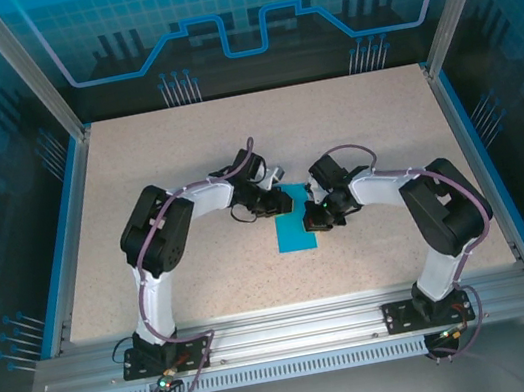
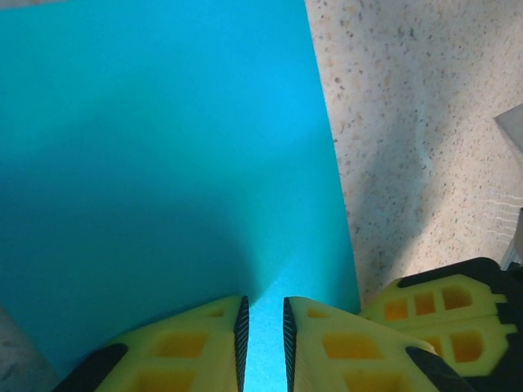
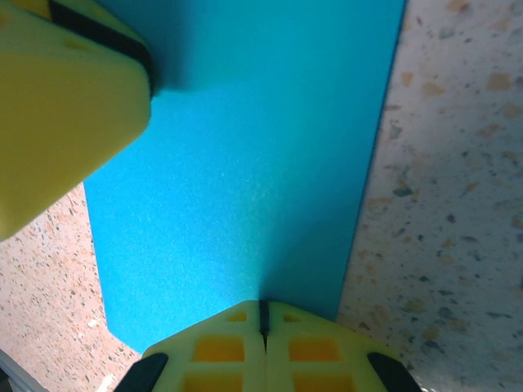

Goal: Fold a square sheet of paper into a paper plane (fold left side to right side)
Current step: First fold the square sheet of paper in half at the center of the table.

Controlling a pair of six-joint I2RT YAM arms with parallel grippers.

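The square sheet of paper (image 1: pixel 297 235) lies flat on the table as a narrow bright-blue rectangle, folded in half. My left gripper (image 1: pixel 278 201) stands over its far end; in the left wrist view its jaws (image 2: pixel 265 304) are a narrow gap apart, with the blue paper (image 2: pixel 163 163) showing beneath and nothing between them. My right gripper (image 1: pixel 319 214) is at the paper's right edge. In the right wrist view its tips (image 3: pixel 263 306) are shut together and rest against the blue paper (image 3: pixel 261 163). No dart shape is visible.
The speckled tabletop (image 1: pixel 183 149) surrounds the paper, bounded by blue side rails and an aluminium frame (image 1: pixel 286 329) at the near edge. The two grippers are close: a yellow finger of the left one (image 3: pixel 65 106) shows in the right wrist view.
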